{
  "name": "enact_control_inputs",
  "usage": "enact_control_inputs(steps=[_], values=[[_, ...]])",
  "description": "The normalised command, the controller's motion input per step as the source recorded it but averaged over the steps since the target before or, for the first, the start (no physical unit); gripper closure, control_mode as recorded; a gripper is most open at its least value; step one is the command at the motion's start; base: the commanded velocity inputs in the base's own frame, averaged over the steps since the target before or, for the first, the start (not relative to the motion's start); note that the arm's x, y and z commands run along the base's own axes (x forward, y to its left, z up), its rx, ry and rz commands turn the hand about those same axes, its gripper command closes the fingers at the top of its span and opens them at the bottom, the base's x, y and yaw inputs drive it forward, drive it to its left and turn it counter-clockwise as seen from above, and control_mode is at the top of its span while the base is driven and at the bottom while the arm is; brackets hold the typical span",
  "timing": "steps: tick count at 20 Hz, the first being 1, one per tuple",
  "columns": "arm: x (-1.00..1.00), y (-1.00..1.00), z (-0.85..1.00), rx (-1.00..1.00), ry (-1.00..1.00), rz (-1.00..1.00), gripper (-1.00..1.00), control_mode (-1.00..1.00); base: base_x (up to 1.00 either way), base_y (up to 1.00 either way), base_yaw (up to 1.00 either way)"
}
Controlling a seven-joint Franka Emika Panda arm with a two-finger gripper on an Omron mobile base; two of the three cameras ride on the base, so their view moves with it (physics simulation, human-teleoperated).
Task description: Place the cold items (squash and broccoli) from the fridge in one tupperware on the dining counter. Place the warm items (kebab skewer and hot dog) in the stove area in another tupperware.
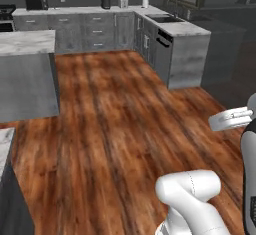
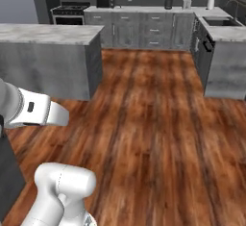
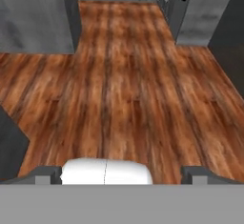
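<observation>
The gripper (image 3: 121, 174) hangs released over bare wooden floor (image 3: 124, 99), its fingertips (image 3: 47, 174) spread wide and nothing between them; none of the food or tupperware can be made out from here; an island (image 2: 48, 59) with a pale stone top stands to the left; grey cabinets (image 2: 144, 28) line the far wall, with a stove (image 2: 69, 13) and a microwave (image 2: 104, 0) there, and a sink (image 2: 221, 22) on the right-hand counter (image 1: 180, 29).

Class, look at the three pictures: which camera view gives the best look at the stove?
The right base view: the stove stands whole at the far wall, left of the microwave, with its top and oven front visible. The left base view catches just a cut-off corner of the stove at its left edge. The hand view looks down at the wooden floor.
</observation>
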Motion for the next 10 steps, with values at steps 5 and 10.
enact_control_inputs(steps=[5,10], values=[[0.0,0.0,0.0,0.0,0.0,0.0,-1.0,1.0,1.0,-0.39,0.21],[0.0,0.0,0.0,0.0,0.0,0.0,-1.0,1.0,1.0,-0.39,0.19]])
